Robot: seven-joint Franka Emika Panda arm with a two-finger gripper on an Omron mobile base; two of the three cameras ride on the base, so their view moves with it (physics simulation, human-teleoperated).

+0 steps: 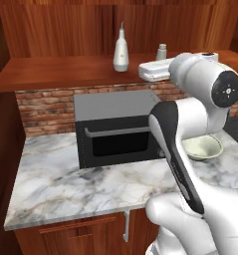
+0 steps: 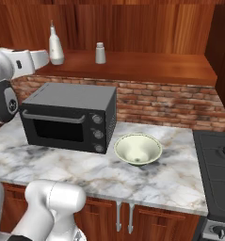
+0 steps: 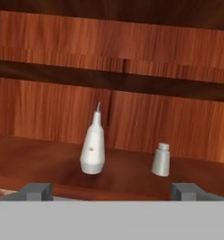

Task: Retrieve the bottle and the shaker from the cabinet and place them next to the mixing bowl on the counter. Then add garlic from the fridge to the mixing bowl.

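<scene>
Bottle (image 3: 93,152) and shaker (image 3: 161,160) stand upright on the wooden shelf (image 2: 147,66) above the brick wall (image 2: 170,103), near each other but apart, the white bottle toward the shelf's left end and the small grey shaker beside it toward the middle. The gripper (image 3: 111,190) is level with the shelf, short of its front edge and facing both, jaws spread wide with nothing between them; its two dark fingertips (image 3: 36,190) frame the pair from below in the hand view. Down on the marble worktop (image 2: 147,181) a black toaster oven (image 2: 69,115) sits at the back left against the bricks, and the pale mixing bowl (image 2: 138,149) rests just beside the oven's right side, toward the worktop's right end.
</scene>
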